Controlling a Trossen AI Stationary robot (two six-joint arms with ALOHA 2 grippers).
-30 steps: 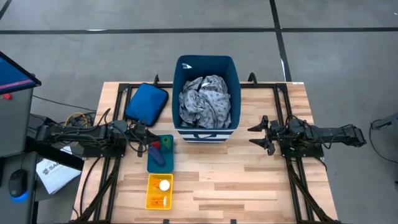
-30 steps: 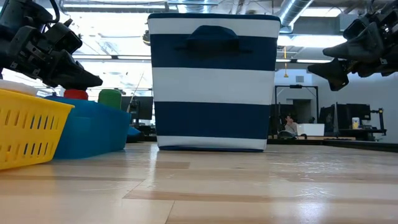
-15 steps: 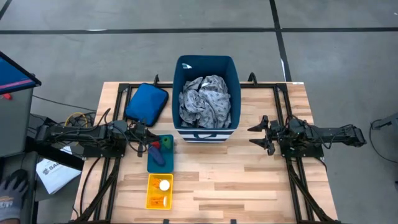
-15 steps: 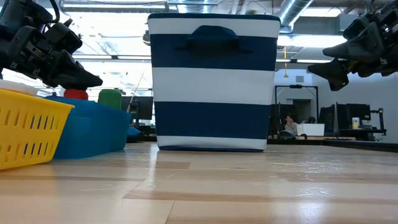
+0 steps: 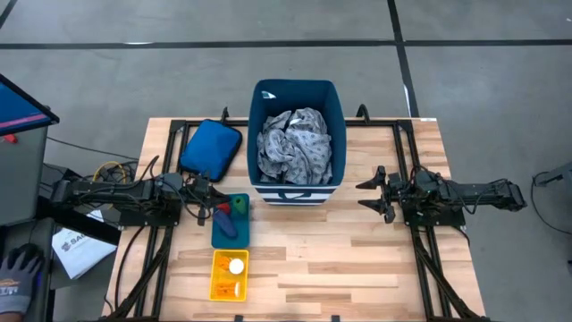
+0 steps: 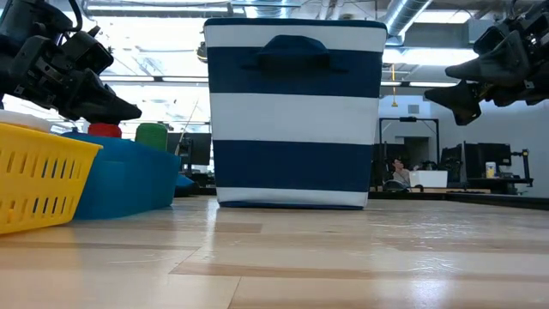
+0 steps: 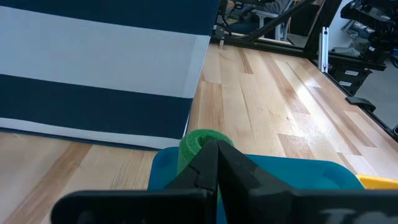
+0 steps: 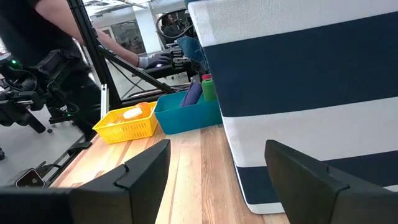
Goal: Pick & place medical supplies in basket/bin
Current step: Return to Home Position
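The navy-blue bin (image 5: 296, 97) with a white-striped base (image 6: 294, 112) stands at the table's far middle, and the grey dotted gown (image 5: 295, 145) lies crumpled inside it. A teal tray (image 5: 220, 236) holds a red (image 5: 223, 208), a green (image 5: 242, 206) and a dark-blue cylinder (image 5: 229, 224). A yellow basket (image 5: 217, 286) holds a white-capped bottle (image 5: 236, 266) and orange bottles. My left gripper (image 5: 213, 199) is shut and empty, hovering over the tray's far end, just above the red cylinder (image 6: 105, 130) and beside the green one (image 7: 196, 148). My right gripper (image 5: 361, 196) is open and empty, to the right of the bin.
A flat blue padded pouch (image 5: 211, 148) lies left of the bin. A person's gloved hand (image 5: 18, 268) shows off the table's left near corner. Bare wood (image 5: 340, 259) lies in front of the bin and to the right of the basket.
Both arms have kept still. A person's gloved hand has come into view beside the table's left near corner.
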